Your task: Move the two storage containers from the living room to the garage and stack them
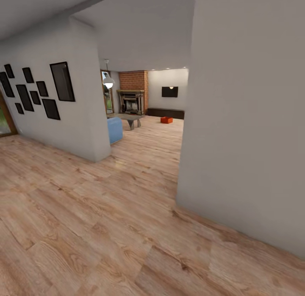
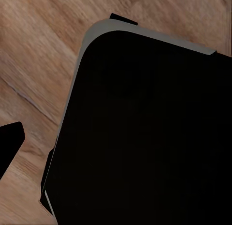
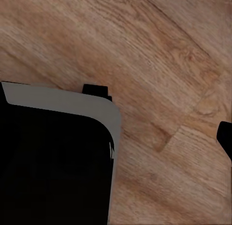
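Far ahead in the living room, one orange-red storage container (image 1: 166, 120) sits on the light wood plank floor (image 1: 152, 137), in front of the long dark low cabinet (image 1: 166, 113). In the left wrist view a single dark fingertip (image 2: 9, 143) juts in at the picture's edge over wood planks, beside my black, grey-rimmed base (image 2: 145, 138). The right wrist view has a similar dark fingertip (image 3: 225, 138) and the same base (image 3: 53, 157). Nothing is seen held. The garage is out of view.
I stand in a wood-floored hallway. A grey wall (image 1: 250, 139) closes the right side and a wall with black picture frames (image 1: 63, 113) the left; the opening between them leads past a blue sofa (image 1: 114, 129) and coffee table (image 1: 130, 119) toward the brick fireplace (image 1: 133, 92).
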Controlling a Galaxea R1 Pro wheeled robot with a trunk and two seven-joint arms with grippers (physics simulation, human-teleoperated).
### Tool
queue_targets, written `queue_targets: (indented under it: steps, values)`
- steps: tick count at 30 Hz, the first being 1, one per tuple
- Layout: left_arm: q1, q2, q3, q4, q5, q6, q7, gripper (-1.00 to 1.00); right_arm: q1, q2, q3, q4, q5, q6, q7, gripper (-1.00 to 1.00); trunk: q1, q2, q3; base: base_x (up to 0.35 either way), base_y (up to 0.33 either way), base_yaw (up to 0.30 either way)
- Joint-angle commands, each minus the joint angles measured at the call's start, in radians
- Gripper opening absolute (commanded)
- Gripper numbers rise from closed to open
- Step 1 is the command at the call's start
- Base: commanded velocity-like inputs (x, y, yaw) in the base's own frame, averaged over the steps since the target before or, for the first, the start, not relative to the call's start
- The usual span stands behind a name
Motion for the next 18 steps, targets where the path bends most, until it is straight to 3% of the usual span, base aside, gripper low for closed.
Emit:
queue_targets:
  steps: [1, 18]
  values:
    - [0.0, 0.0, 0.0, 0.0, 0.003, -0.002, 0.001, 1.0, -0.001, 0.0, 0.009, 0.003, -0.009, -0.006, 0.0, 1.0, 0.001, 0.0, -0.001, 0.325, 0.0, 0.27]
    - [0.0, 0.0, 0.0, -0.001, 0.003, -0.004, 0.001, 1.0, -0.001, -0.001, 0.009, 0.003, -0.01, -0.006, 0.0, 1.0, 0.001, 0.0, -0.001, 0.325, 0.0, 0.27]
